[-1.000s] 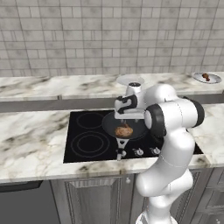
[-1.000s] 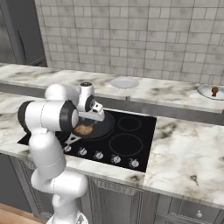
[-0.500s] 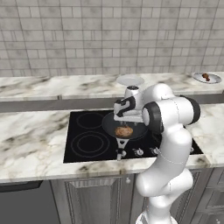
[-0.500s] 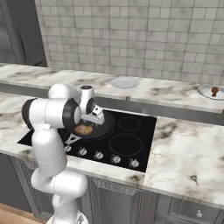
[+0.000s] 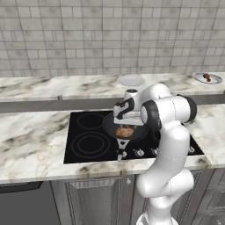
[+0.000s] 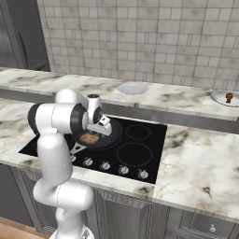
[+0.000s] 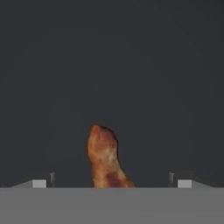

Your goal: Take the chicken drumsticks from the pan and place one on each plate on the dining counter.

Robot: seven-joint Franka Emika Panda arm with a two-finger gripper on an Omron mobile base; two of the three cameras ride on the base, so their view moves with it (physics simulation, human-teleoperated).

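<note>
I have the end effector (image 5: 124, 124) low over the round dark grey-black frying pan (image 5: 110, 125) on the black glass cooktop (image 5: 88, 138), with its fingers spread wide and nothing between them. In the hand view the two dark fingertips (image 7: 43, 180) stand well apart on either side of a glossy orange-brown chicken drumstick (image 7: 104, 158), which lies on the pan's dark floor and points away from the camera. From the left base view the same drumstick (image 5: 125, 131) sits in the pan just under the hand.

By my reading, one half of the job is done: the far pale plate (image 6: 227, 98) on the long raised white-marble dining tabletop (image 6: 177, 95) already carries a small brown piece (image 6: 229, 97), while the nearer round grey-white plate (image 6: 133, 88) behind the cooktop lies bare. So the step in hand is the pick of the second drumstick.

The next move, as I judge it, calls for a little more descent until the fingertips flank the meat, then a close across its narrow width, not along its length. The piece is lumpy and glossy, so I would expect it to slip if pinched near the thin end. After that comes a lift clear of the pan rim and a carry up to the bare plate.

I can read no brand, label or writing anywhere; the cooktop knobs (image 6: 105, 165) are too small to make out any markings.
</note>
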